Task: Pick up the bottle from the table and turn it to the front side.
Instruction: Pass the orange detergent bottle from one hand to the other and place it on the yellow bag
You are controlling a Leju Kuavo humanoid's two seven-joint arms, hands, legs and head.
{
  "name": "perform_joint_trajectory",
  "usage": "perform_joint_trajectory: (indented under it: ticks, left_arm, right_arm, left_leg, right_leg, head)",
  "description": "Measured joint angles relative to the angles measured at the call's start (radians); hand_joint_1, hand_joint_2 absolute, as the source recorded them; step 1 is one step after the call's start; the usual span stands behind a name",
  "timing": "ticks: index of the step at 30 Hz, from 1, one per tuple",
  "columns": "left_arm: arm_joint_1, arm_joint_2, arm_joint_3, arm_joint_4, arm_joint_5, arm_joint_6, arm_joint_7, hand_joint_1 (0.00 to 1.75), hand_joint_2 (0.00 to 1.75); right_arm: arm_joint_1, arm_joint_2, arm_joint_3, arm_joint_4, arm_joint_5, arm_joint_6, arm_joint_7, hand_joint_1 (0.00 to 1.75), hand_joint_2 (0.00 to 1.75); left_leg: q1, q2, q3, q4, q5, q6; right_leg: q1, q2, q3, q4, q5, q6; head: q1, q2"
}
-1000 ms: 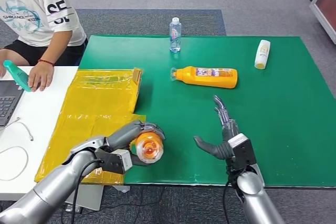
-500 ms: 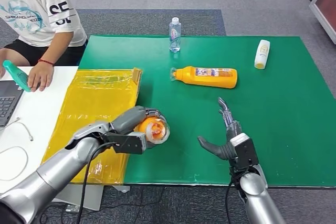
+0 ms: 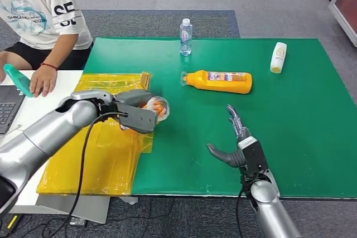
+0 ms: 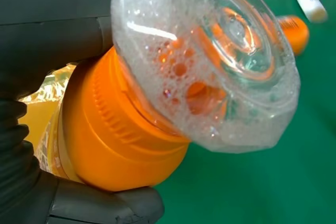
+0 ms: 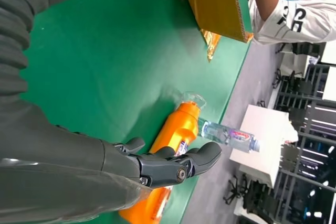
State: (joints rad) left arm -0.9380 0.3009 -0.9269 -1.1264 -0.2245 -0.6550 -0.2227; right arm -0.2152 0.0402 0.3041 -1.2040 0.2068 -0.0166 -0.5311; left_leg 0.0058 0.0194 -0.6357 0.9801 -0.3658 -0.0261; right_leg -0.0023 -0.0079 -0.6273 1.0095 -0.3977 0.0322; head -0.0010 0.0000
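A: Where is the orange bottle (image 3: 158, 108)?

B: In the left hand (image 3: 136, 114), lifted over the edge where the yellow plastic sheet (image 3: 105, 137) meets the green mat (image 3: 294, 121). The fingers wrap around its orange body; its clear cap (image 4: 222, 61), foamy inside, points away from the wrist.

A: Any label readable on it?

B: No, too little of it shows.

A: And the right hand (image 3: 236, 143)?

B: Empty, fingers spread, raised above the near part of the mat.

A: What else lies there?

B: A second orange bottle (image 3: 218, 81) on its side, label print too small to read. A small water bottle (image 3: 186, 36) stands at the far edge, and a white bottle (image 3: 278, 57) lies far right.

A: Any writing at all?

B: The person (image 3: 40, 12) at the white table wears a shirt with large letters, "SE" legible on the sleeve.
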Motion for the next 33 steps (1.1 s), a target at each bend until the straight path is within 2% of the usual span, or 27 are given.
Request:
perform_joint_trajectory:
  ticks: [4, 8, 12, 17, 26, 33]
  left_arm:
    - [-0.118, 0.055, -0.112, 0.004, 0.174, -0.11, 0.005, 1.75, 1.75]
    - [-0.213, 0.102, -0.225, 0.004, 0.331, -0.163, 0.025, 1.75, 1.75]
    - [-0.264, 0.138, -0.303, 0.001, 0.423, -0.173, 0.021, 1.75, 1.75]
    - [-0.301, 0.165, -0.375, -0.002, 0.443, -0.176, 0.032, 1.75, 1.75]
    - [-0.325, 0.153, -0.498, 0.008, 0.364, -0.131, 0.13, 1.75, 1.75]
    - [-0.313, 0.092, -0.556, 0.062, 0.228, -0.109, 0.165, 1.75, 1.75]
  right_arm:
    - [-0.037, 0.006, 0.026, 0.04, -0.02, 0.007, 0.007, 0.0, 1.75]
    - [-0.069, 0.012, 0.059, 0.069, -0.039, 0.011, 0.016, 0.0, 1.75]
    - [-0.097, 0.02, 0.09, 0.099, -0.049, 0.009, 0.022, 0.0, 1.75]
    - [-0.117, 0.03, 0.119, 0.13, -0.06, 0.001, 0.027, 0.0, 1.75]
    - [-0.125, 0.035, 0.144, 0.148, -0.067, -0.018, 0.039, 0.0, 1.75]
    - [-0.126, 0.04, 0.153, 0.148, -0.061, -0.026, 0.054, 0.0, 1.75]
  left_leg:
    - [0.0, 0.0, 0.0, 0.0, 0.0, 0.0]
    - [0.0, 0.0, 0.0, 0.0, 0.001, -0.001]
    - [0.0, 0.0, 0.0, 0.0, 0.001, -0.001]
    - [0.0, 0.0, 0.0, 0.0, 0.001, -0.001]
    - [0.0, 0.0, 0.0, 0.0, 0.001, 0.0]
    - [0.0, 0.0, -0.001, 0.0, 0.001, 0.0]
  right_leg:
    - [0.0, 0.0, 0.0, 0.0, 0.001, -0.001]
    - [0.0, 0.0, 0.0, 0.0, 0.0, -0.001]
    - [0.0, 0.0, 0.0, 0.0, 0.0, -0.001]
    - [0.0, 0.0, 0.0, 0.0, 0.001, -0.001]
    - [0.0, 0.0, -0.001, 0.0, 0.001, -0.001]
    - [0.0, 0.0, -0.001, 0.0, 0.001, -0.001]
  head:
    - [0.0, 0.0]
    - [0.0, 0.0]
    - [0.0, 0.0]
    - [0.0, 0.0]
    - [0.0, 0.0]
    - [0.0, 0.0]
